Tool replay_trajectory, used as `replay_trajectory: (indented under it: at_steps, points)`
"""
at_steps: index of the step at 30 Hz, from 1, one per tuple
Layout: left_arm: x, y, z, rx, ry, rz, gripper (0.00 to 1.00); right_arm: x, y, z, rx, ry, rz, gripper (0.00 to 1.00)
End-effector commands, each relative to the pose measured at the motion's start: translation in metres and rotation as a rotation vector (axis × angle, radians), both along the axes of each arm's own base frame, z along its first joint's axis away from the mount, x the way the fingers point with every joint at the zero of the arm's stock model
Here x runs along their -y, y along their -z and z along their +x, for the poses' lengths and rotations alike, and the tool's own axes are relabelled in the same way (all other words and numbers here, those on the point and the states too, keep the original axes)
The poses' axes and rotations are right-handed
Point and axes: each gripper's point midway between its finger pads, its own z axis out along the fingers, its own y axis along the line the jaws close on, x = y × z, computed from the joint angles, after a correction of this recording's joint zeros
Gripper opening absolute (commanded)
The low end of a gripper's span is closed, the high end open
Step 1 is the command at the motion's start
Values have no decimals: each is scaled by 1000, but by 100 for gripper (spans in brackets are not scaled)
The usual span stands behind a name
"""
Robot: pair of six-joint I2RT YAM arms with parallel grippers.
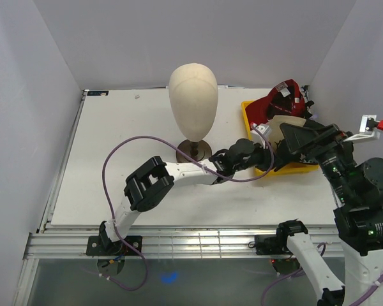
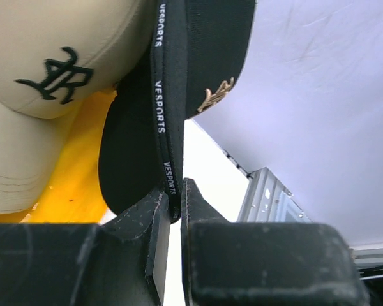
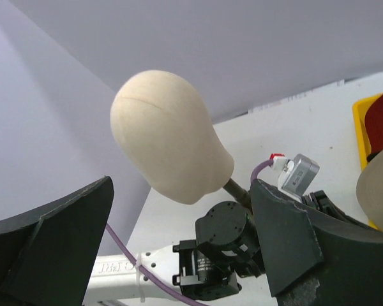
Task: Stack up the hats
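Note:
In the left wrist view a black hat (image 2: pixel 210 57) with a gold emblem hangs on edge beside a tan hat (image 2: pixel 45 57) marked "R". Both are over the yellow tray (image 2: pixel 83 166). My left gripper (image 2: pixel 172 199) is shut on the black hat's lower rim, on its white-lettered band. From above, the left gripper (image 1: pixel 269 159) reaches across to the tray's near edge. A red hat (image 1: pixel 284 99) and the tan hat (image 1: pixel 287 124) lie in the tray (image 1: pixel 247 111). My right gripper (image 1: pixel 300 145) hovers open over the tray and holds nothing; it hides the black hat in the top view.
A beige mannequin head (image 1: pixel 193 89) stands on a dark round base (image 1: pixel 193 151) at the table's middle back. In the right wrist view the head (image 3: pixel 169 146) shows between the open fingers (image 3: pixel 57 236), above the left arm's wrist (image 3: pixel 223 242). White walls enclose the table.

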Motion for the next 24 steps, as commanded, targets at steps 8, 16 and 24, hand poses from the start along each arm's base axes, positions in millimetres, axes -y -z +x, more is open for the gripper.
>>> replay_trajectory:
  at_steps: [8,16,24]
  points:
    - [0,-113,-28,17,54,-198,0,43,-57,-47,249,199,86,92]
    - [7,-127,-52,2,163,-185,0,70,-65,-75,322,315,133,91]
    - [-1,-155,-58,35,191,-219,0,73,-76,-88,381,320,147,91]
